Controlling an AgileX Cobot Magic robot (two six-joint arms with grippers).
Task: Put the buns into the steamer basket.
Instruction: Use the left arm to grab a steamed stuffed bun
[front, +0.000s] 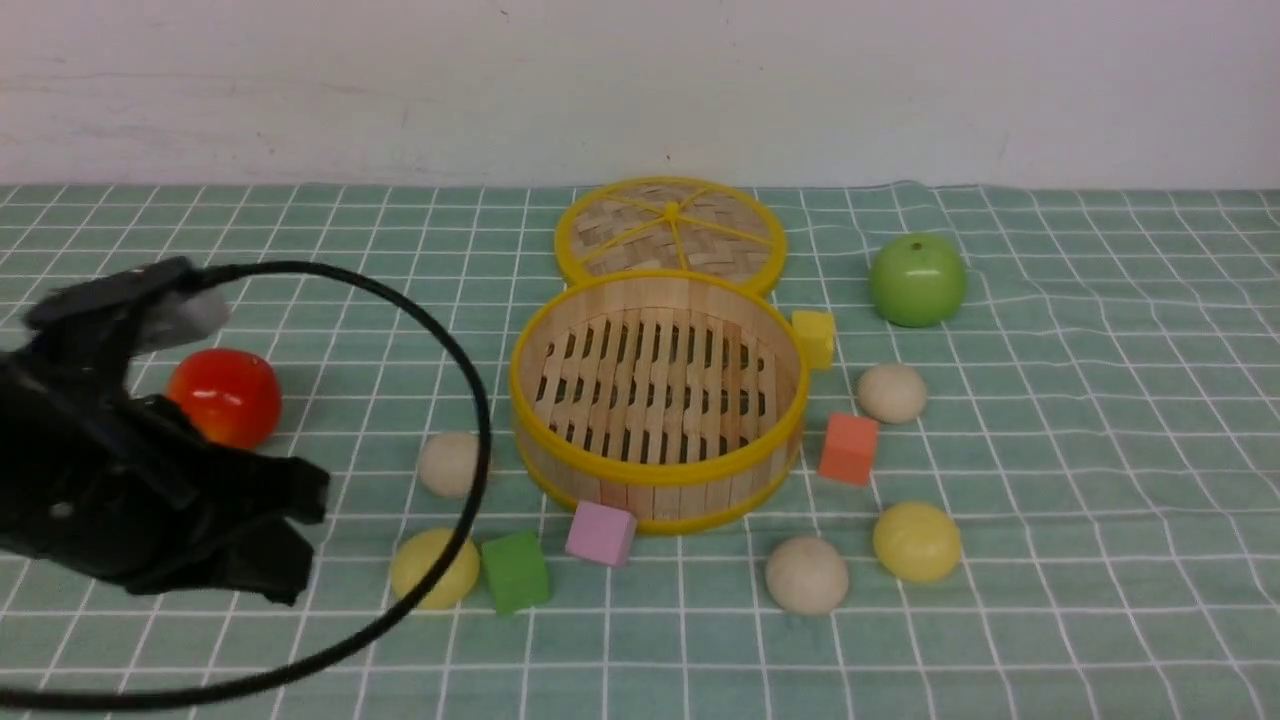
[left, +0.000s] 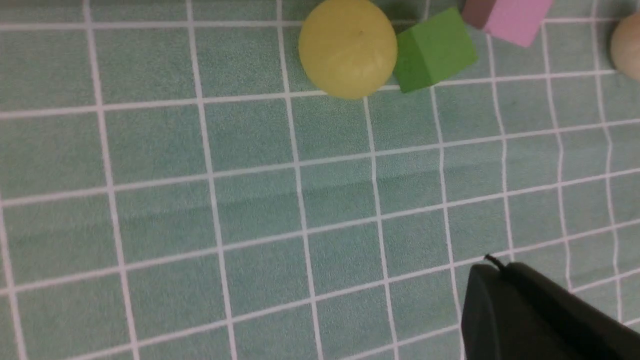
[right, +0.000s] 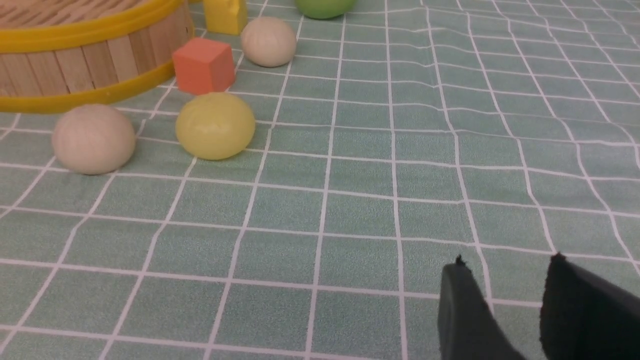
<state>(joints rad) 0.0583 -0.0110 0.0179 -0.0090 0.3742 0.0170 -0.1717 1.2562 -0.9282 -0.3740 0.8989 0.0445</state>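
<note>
A round bamboo steamer basket (front: 655, 488) with yellow rims stands on the green checked tablecloth (front: 1100, 450); a flat woven yellow-rimmed lid (front: 670, 232) lies just behind; three beige round buns (front: 449, 464) (front: 806, 574) (front: 891, 392) and two pale yellow round buns (front: 434, 568) (front: 917, 541) lie around it, all outside.

**No readable markings**

No text, label, brand, number or sign can be read in any of the three views.
</note>
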